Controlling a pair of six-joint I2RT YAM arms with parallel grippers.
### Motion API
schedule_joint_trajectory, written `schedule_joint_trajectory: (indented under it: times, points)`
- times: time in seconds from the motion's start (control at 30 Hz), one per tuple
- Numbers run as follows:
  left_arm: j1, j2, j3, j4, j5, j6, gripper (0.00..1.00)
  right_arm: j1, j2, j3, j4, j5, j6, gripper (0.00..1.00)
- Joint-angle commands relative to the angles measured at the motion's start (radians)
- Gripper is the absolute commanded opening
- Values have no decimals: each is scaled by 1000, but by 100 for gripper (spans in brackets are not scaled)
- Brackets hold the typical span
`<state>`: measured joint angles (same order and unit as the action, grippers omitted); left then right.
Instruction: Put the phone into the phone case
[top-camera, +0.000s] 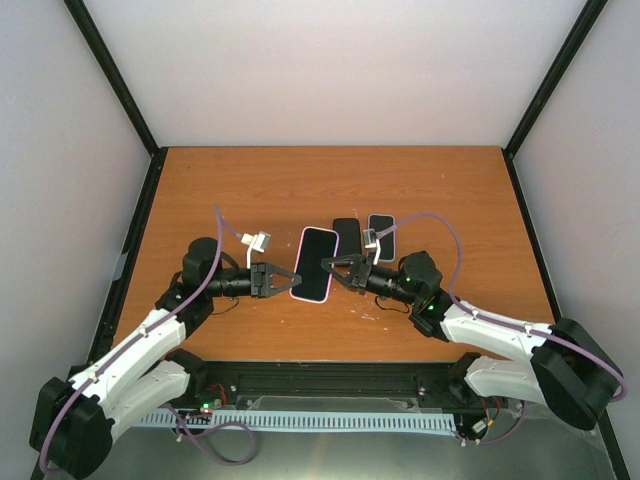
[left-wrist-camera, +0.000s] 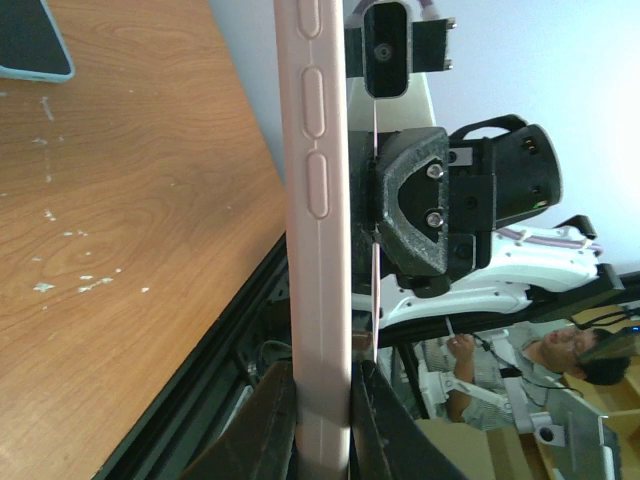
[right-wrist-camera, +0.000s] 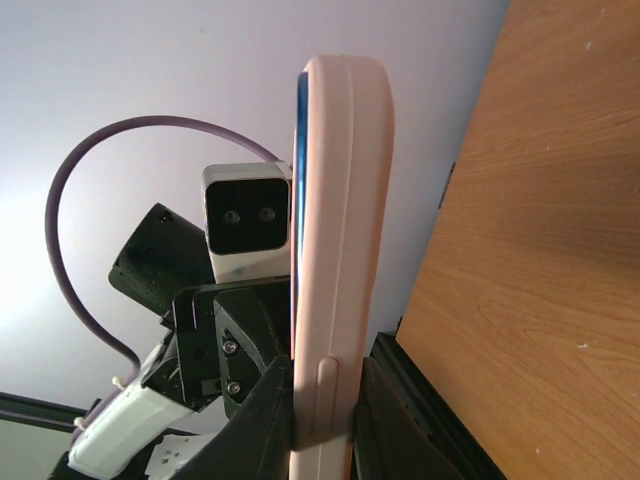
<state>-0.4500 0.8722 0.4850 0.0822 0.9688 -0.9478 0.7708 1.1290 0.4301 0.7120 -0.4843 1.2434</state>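
Phone case (top-camera: 315, 264) clamped btwn L gripper (top-camera: 292, 281), R gripper (top-camera: 327, 264), fingers (left-wrist-camera: 265, 425) partly cropped in wrist views

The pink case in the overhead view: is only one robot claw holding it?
No, the left gripper and the right gripper pinch the pink case from opposite sides.

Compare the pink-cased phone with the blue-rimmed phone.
The pink-cased phone has a pink rim; the blue-rimmed phone a pale blue one. The pink-cased phone is pinched along its long edges by the left gripper and right gripper; the blue-rimmed phone lies ungripped on the table. Both show dark screens upward.
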Motion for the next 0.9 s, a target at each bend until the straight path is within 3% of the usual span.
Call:
schedule_joint_trajectory:
  times: [0.0, 0.17, 0.43, 0.87]
  points:
    - [4, 11, 64, -108, -39, 79, 1, -5, -55, 60, -96, 47, -92, 8]
    - [4, 13, 65, -79, -17, 83, 0, -5, -59, 57, -100, 48, -92, 10]
    - [4, 4, 33, 54, 125, 123, 0, -7, -111, 85, -129, 55, -108, 31]
    - [4, 13, 30, 22, 189, 179, 0, -68, -159, 125, -174, 82, -89, 31]
